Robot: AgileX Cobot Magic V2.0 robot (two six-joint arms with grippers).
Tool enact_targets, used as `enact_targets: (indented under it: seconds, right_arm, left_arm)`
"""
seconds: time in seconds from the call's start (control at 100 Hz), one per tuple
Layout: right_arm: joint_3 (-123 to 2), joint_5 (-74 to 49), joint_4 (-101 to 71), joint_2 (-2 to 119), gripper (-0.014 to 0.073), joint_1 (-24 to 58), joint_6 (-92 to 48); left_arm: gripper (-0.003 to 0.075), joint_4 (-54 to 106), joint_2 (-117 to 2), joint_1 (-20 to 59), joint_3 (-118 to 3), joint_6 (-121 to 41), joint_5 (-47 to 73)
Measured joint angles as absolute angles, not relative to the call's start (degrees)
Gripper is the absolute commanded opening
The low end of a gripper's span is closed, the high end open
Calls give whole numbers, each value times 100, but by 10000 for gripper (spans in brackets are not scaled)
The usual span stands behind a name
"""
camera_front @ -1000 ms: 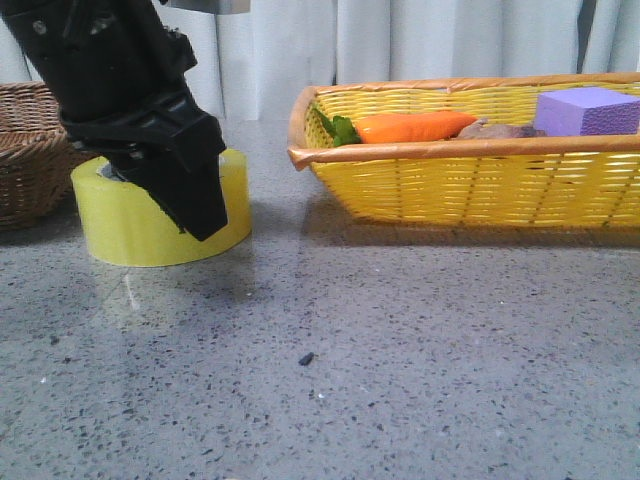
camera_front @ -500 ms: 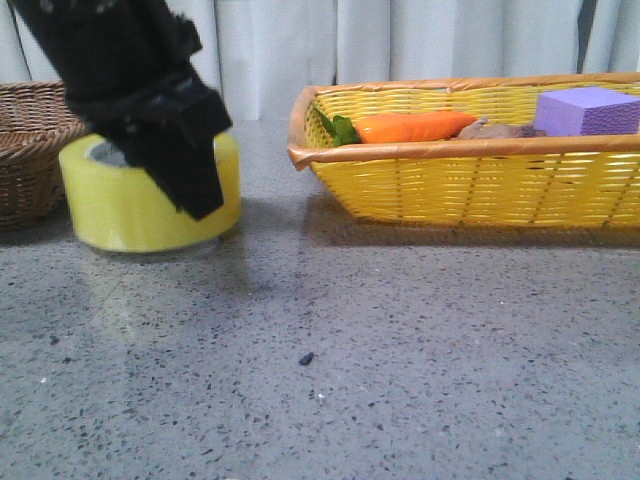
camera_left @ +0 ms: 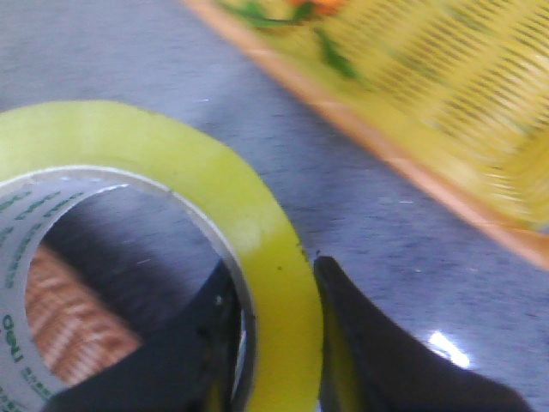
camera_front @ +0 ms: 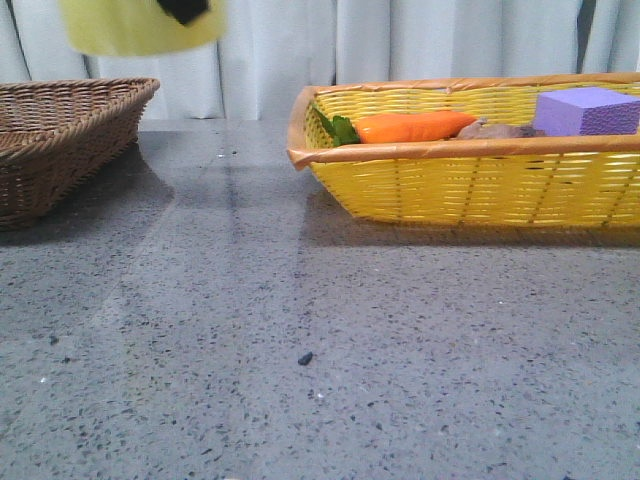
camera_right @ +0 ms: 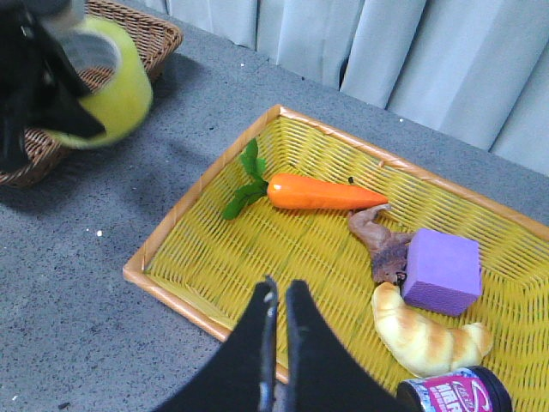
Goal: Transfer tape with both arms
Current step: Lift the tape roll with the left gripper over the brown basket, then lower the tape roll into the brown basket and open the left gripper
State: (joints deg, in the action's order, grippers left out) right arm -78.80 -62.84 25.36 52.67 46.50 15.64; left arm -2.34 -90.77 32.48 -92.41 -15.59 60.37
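The left pincer (camera_left: 279,343) clamps the tape (camera_left: 171,189) by its wall, 1 finger inside the core, 1 outside, lifted off the grey surface (camera_front: 300,300), seemingly above the brown basket (camera_front: 60,130). The right pincer (camera_right: 280,343) hangs nearly closed, empty, over the yellow basket (camera_right: 197,257)

On the bench (camera_front: 300,330) there are two baskets, one yellow basket (camera_right: 214,257) and one brown basket (camera_front: 60,140), plus one carrot (camera_right: 322,193), one purple block (camera_right: 442,270), one croissant (camera_right: 425,335), one jar (camera_right: 455,395) and one small brown figure (camera_right: 382,245).
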Motion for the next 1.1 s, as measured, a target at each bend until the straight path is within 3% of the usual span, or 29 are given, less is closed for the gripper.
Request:
enact_targets:
  seconds: [0.43,1.1]
  right_arm:
    - [-7746,-6124,2536,5279,-74,4650,1564]
    - [-7633,-6063,2536,5388,-74,4650,1594]
  left_arm:
    - [20,295,-8897,778,-9304,-1719,6588]
    - [40,907,-10099,590,-8781,-1946,6109]
